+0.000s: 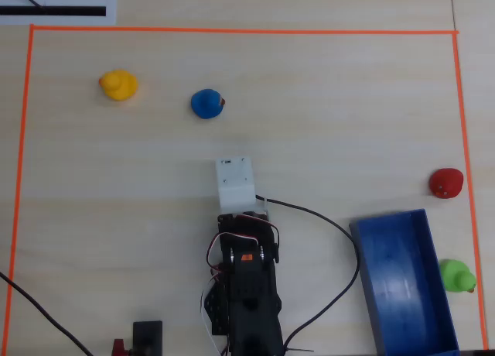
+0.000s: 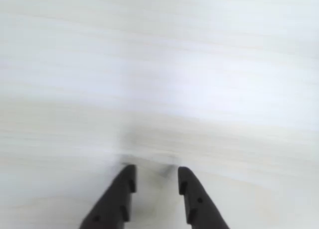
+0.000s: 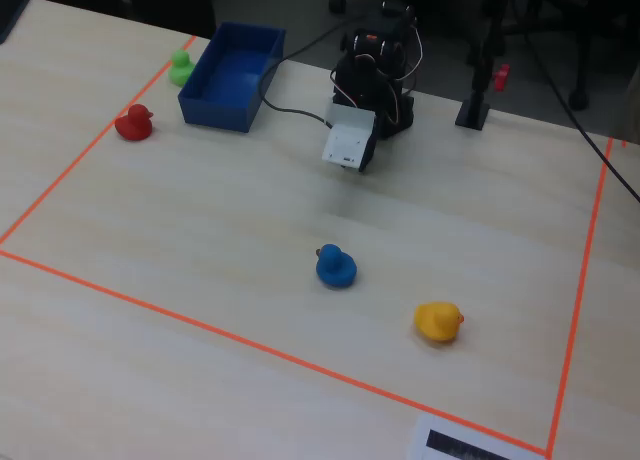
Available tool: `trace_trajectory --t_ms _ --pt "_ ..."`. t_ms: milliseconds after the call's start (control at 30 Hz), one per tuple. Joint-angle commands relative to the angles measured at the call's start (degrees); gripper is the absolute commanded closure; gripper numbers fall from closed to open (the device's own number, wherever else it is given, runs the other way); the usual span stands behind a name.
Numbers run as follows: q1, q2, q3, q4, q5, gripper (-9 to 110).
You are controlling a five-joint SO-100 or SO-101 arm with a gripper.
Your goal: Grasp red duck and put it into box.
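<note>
1. My gripper [image 2: 155,175] hangs over bare wood in the wrist view, the two black fingers [image 2: 121,191] set a narrow gap apart with nothing between them.
2. In the overhead view my arm [image 1: 246,275] sits at 6 o'clock on the table [image 1: 325,131], white wrist block pointing toward 12.
3. The red duck [image 1: 446,183] is off at about 3 o'clock from me, just inside the orange tape line [image 1: 462,124], well apart from my hand.
4. The blue box [image 1: 404,282] is down at about 4 o'clock, open top, empty, just below the red duck.
5. A green duck [image 1: 457,276] sits right beside the box's far wall.
6. The blue duck [image 1: 206,104] is near 11 o'clock, the yellow duck [image 1: 118,84] further out around 10.
</note>
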Motion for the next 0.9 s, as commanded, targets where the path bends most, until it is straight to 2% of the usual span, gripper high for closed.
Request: trace_trajectory --t_ms 0,67,167,333,400,533,633,767,867 --pt "0.26 -0.09 0.70 0.70 0.09 95" --pt "-1.23 -0.09 0.70 0.70 0.00 101" --pt "-1.67 -0.53 0.70 -0.70 -0.18 101" --pt "3.43 -17.05 -3.08 -21.62 0.97 101" --pt "5.71 -24.79 -9.32 -25.58 1.41 101" --pt "8.79 -35.95 -25.75 -25.75 4.04 101" --pt "12.30 -47.20 -43.24 -20.04 5.98 101" --pt "20.39 -62.93 -66.71 -13.01 7.82 97" --pt "27.95 -72.51 -80.33 -11.34 7.82 99"
